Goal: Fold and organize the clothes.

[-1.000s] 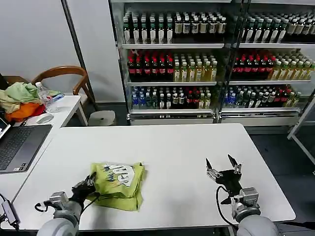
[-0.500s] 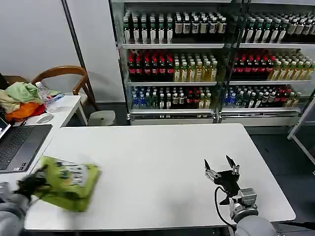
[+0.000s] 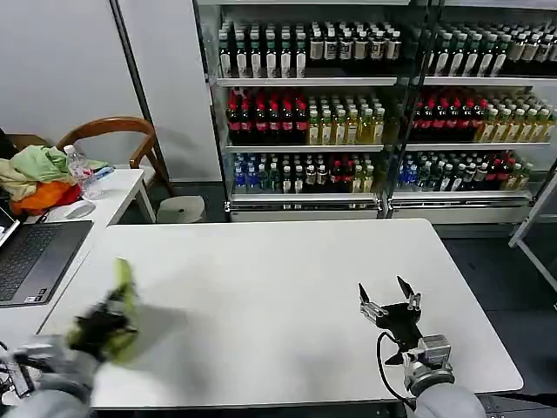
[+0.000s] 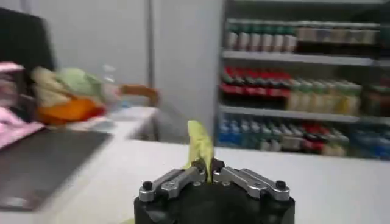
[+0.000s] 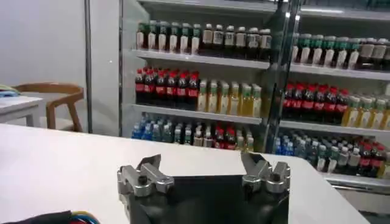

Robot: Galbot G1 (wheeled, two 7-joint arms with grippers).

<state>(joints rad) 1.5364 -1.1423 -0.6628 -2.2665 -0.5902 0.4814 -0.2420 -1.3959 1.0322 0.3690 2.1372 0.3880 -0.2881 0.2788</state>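
One T-shirt (image 3: 120, 306) hangs pinched in the left end effector (image 4: 209, 172); lower it flat onto the surface (image 3: 278, 296) below. Right end effector (image 3: 388, 300) waits wide.

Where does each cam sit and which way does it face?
Head: above, looking down at the white table; left end effector holds the T-shirt, right end effector open.
Left wrist: behind its end effector, shut on the T-shirt, facing the drink shelves.
Right wrist: behind its open end effector, facing the shelves.
Shared: drink shelves, table.
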